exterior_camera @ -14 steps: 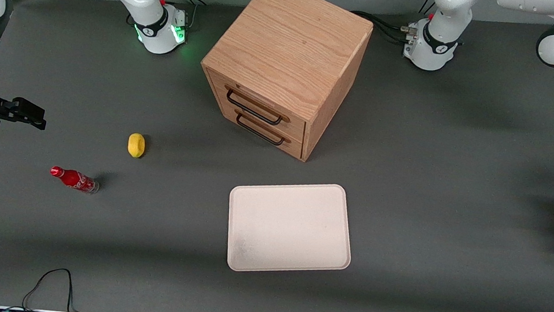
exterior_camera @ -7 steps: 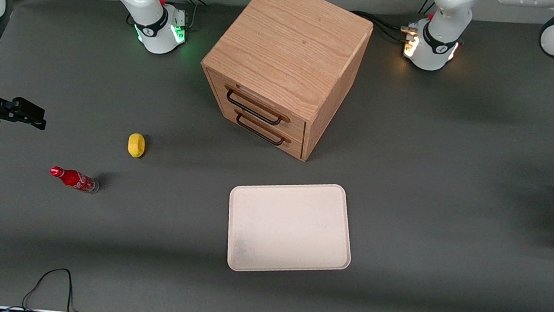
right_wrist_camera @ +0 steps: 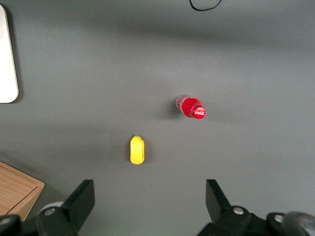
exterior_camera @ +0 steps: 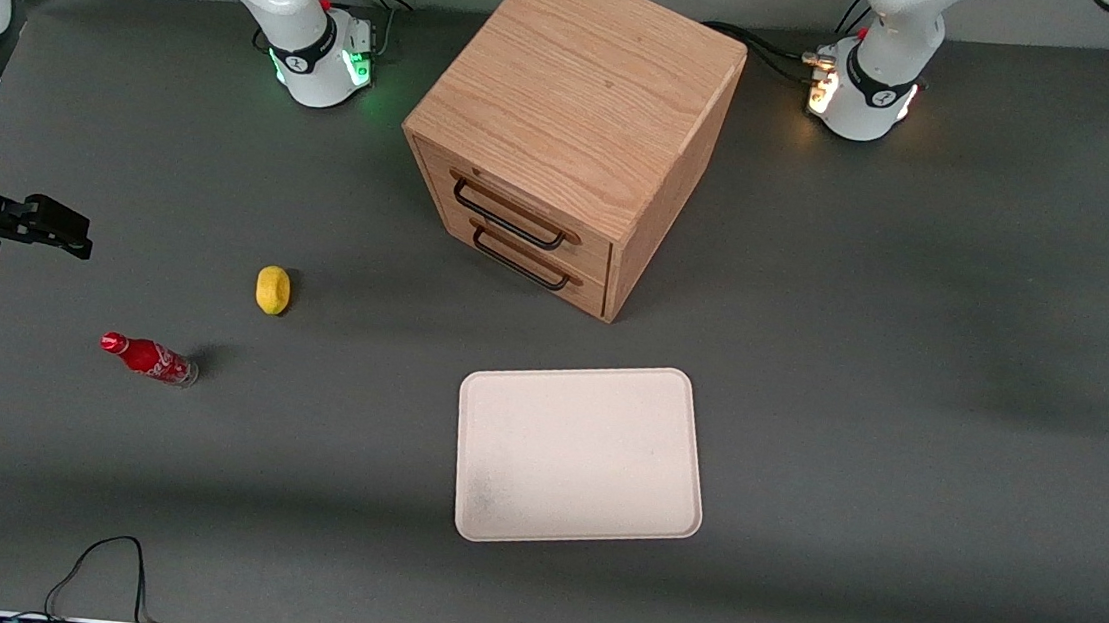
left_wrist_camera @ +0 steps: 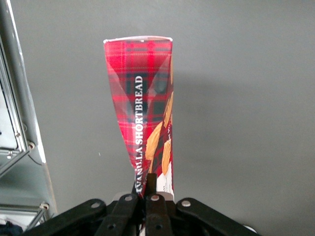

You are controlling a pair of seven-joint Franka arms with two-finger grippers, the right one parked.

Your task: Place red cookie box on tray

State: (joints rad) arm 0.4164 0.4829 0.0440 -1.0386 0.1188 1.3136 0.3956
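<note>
gripper (left_wrist_camera: 147, 189) clamped on the red cookie box (left_wrist_camera: 145, 108), lifted clear of the table. it just left the front view, well away from the tray (exterior_camera: 580, 452); carry over next.

cookie box (left_wrist_camera: 142, 123) 1 | tray (exterior_camera: 580, 454) 1 | cabinet (exterior_camera: 571, 122) 1 | bottle (exterior_camera: 149, 358) 1 | lemon (exterior_camera: 272, 289) 1 | gripper (left_wrist_camera: 147, 194) 1

Grey table (exterior_camera: 918, 283) bears a wooden drawer cabinet (exterior_camera: 573, 102), evenly lit
</note>
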